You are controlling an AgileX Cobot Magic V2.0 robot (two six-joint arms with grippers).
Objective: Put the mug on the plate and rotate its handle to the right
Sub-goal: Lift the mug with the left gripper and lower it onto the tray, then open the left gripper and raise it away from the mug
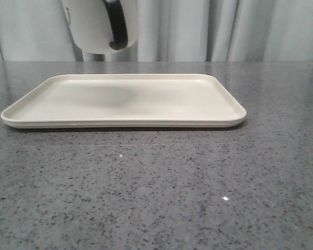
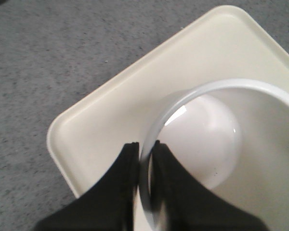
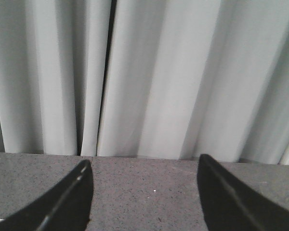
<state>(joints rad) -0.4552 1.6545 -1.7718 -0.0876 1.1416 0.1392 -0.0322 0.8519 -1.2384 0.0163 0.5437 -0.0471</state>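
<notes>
Mug (image 1: pixel 96 26) is held by its rim in the left gripper (image 2: pixel 144 154) above the plate (image 1: pixel 208 117); lowering is needed next, while the right gripper (image 3: pixel 144 192) is spread wide.

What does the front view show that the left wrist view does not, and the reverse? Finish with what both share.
Only the front view shows the glossy black loop handle, the white cylindrical mug hanging in the air above the tray, its shadow, and the pale curtain behind.

Only the left wrist view shows the mug's empty inside and the left gripper, its black jaws pinching the mug's rim from inside and outside.

Both show the mug, the cream rectangular plate and the speckled grey table.
</notes>
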